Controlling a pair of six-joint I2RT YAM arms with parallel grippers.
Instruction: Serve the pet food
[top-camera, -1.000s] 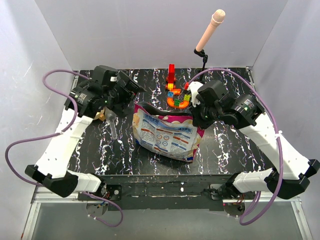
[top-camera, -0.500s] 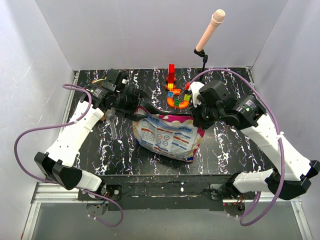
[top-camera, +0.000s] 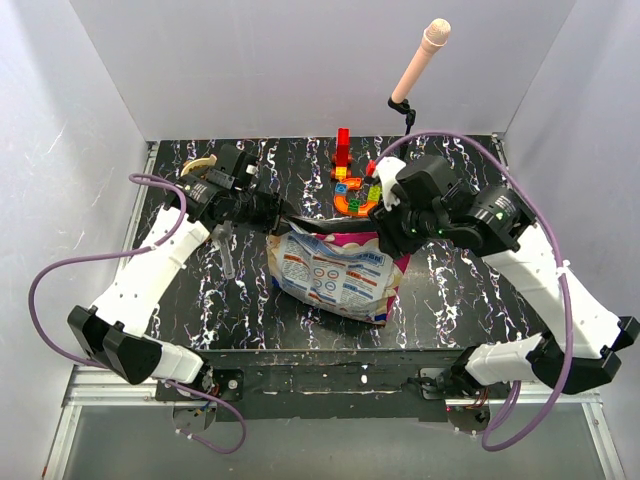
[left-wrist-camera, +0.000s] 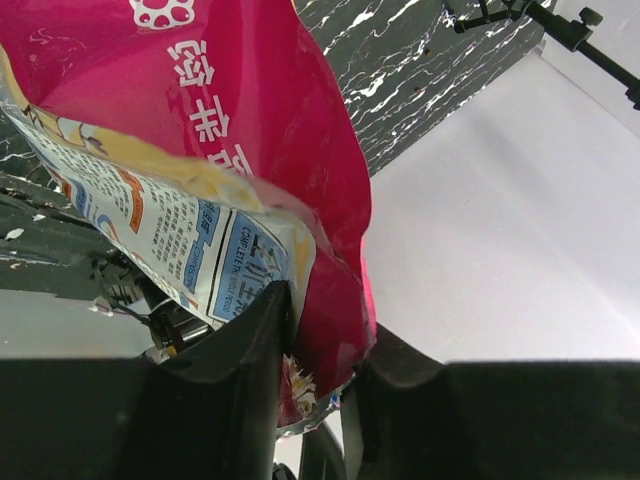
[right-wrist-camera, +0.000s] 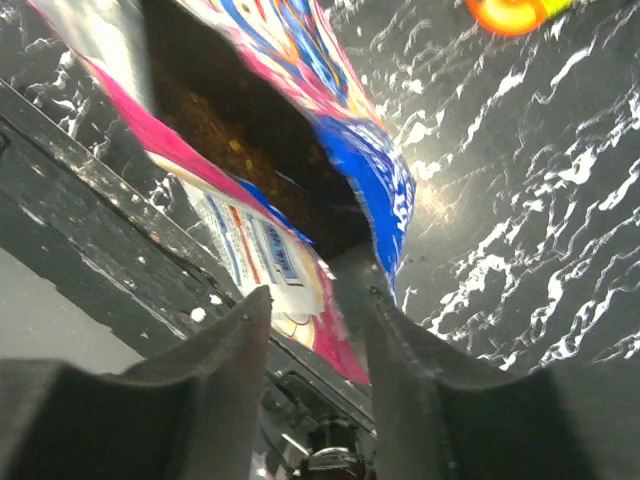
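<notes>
The pet food bag (top-camera: 335, 272), glossy white, blue and magenta, lies in the middle of the black marbled table with its open mouth toward the back. My left gripper (top-camera: 283, 218) is at the mouth's left corner. In the left wrist view it (left-wrist-camera: 325, 320) is shut on the bag's magenta edge (left-wrist-camera: 330, 250), which fills the gap between the fingers. My right gripper (top-camera: 385, 235) is at the mouth's right rim. In the right wrist view it (right-wrist-camera: 315, 295) stands open, the blue rim (right-wrist-camera: 385, 190) against its right finger. Brown kibble (right-wrist-camera: 215, 130) shows inside the bag.
A tan bowl (top-camera: 197, 163) peeks out behind my left arm at the back left. A pale grey stick-like object (top-camera: 226, 256) lies left of the bag. Bright toy blocks (top-camera: 352, 192) stand at the back centre, and a microphone on a stand (top-camera: 420, 60) rises behind them.
My left arm has swung right to the bag's left corner and closed on its edge. My right gripper, shut before on the right rim, has opened.
</notes>
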